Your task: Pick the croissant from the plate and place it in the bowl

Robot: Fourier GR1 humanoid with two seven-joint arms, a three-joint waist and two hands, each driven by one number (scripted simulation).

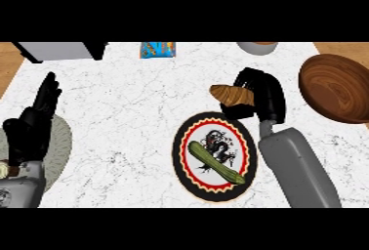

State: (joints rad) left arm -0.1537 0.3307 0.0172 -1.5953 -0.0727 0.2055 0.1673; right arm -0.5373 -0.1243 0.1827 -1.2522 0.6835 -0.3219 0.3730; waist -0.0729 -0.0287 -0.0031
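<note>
Above plate [189, 128], R hand [263, 95] curled on croissant [229, 94]; L hand [34, 122] upright.

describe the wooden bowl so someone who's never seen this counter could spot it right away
Start at the white marble counter and go to its right edge. There, beyond the right robot hand holding the croissant, sits the bowl: the only large round brown wooden dish.

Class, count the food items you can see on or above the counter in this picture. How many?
2: the croissant held in the right hand above the counter beyond the plate, and a green cucumber-like vegetable lying on that plate. Others may be hidden.
</note>
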